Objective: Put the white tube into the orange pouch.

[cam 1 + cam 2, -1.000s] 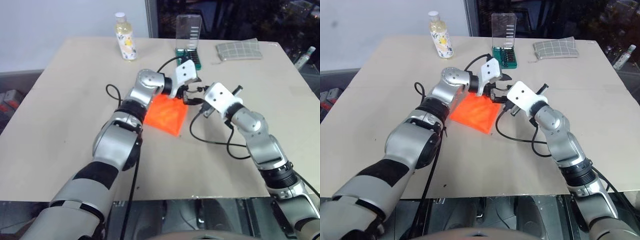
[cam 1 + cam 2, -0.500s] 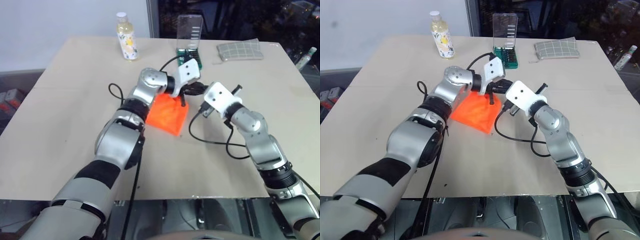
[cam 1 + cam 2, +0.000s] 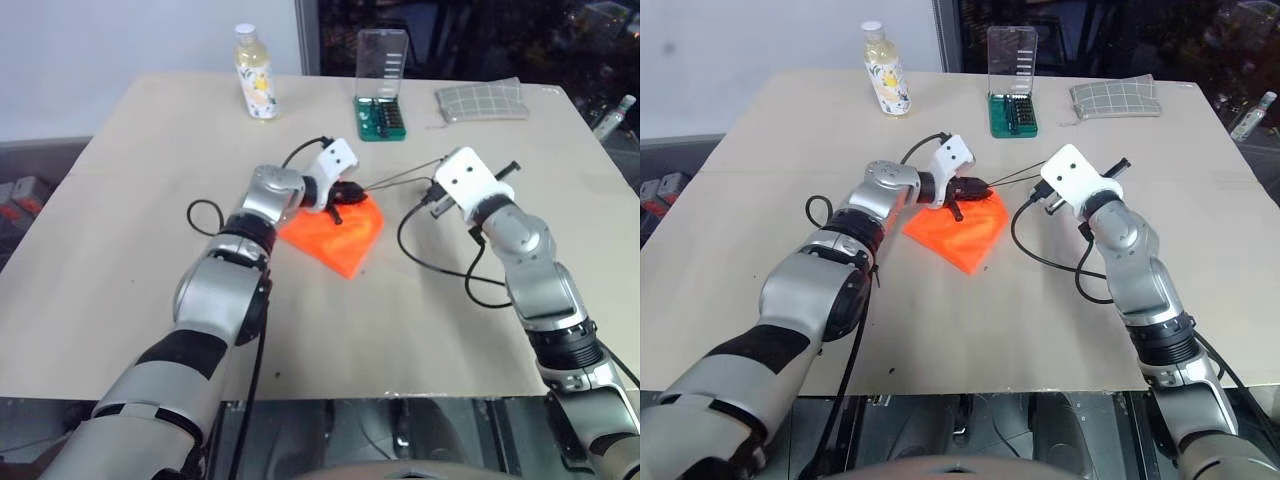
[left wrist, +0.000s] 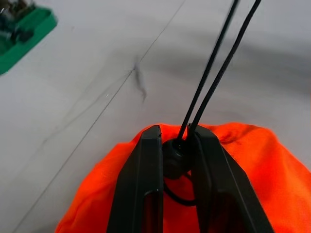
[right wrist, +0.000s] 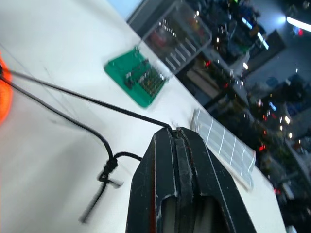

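Orange pouch [image 3: 338, 232] lies under the left claw [image 3: 340, 200].

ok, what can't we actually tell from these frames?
- White tube: nowhere to be made out; whether it is inside the orange pouch can't be judged, the fabric hides any contents.
- Pouch mouth: in the left wrist view the left gripper, shut on the round black cord stopper, covers it.
- Pouch's lower part: cut off by the left wrist view's edge.
- Bottle label: too small to read in the head views.
- Cord end: blurred in the right wrist view, beside the right gripper.
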